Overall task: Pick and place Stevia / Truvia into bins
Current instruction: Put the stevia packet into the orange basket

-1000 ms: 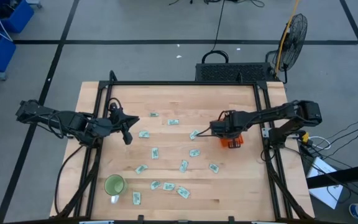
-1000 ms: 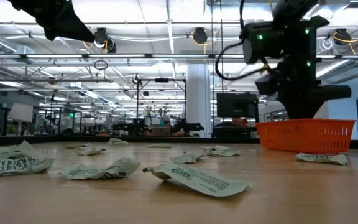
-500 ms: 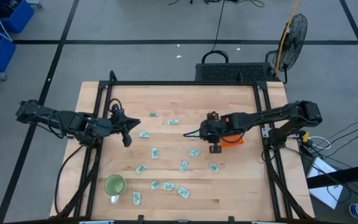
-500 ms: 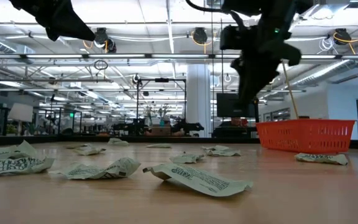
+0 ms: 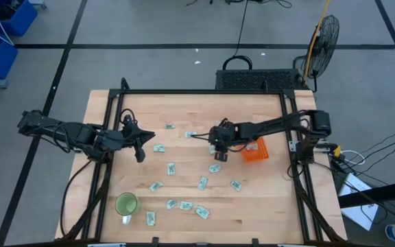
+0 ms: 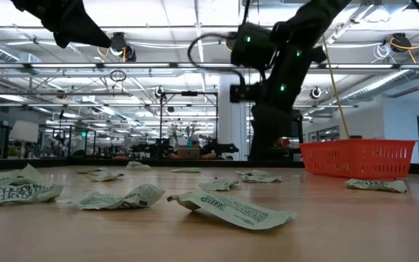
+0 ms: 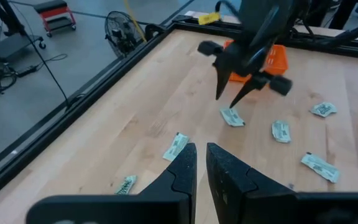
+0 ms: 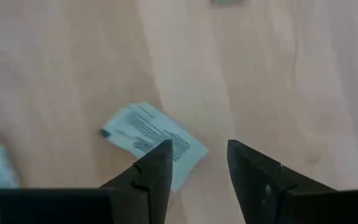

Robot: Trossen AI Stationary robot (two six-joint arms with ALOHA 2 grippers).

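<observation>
Start with your right gripper (image 8: pixel 196 163): its two dark fingers stand apart with nothing between them, poised over the pale green and white paper sachet (image 8: pixel 155 142) that lies flat on the light wooden table (image 5: pixel 184 103), near the table's middle. In the right wrist view the sachet sits a little off to one finger's side, not centred in the gap, and its long axis runs slantwise to the line between the fingertips, so I judge you will want to shift and turn slightly before closing. This arm is clearly the nearer one. Your left gripper (image 7: pixel 201 165) waits well apart at the table's left side, raised, its fingers close together on nothing. Beyond the right gripper, toward the right edge, stands the small shallow bright-orange plastic tray (image 5: pixel 253 149); what it holds cannot be made out. The other sachets lie scattered across the table's middle and front, and a round green cup (image 5: pixel 126 204) stands at the front left, its contents unclear.
</observation>
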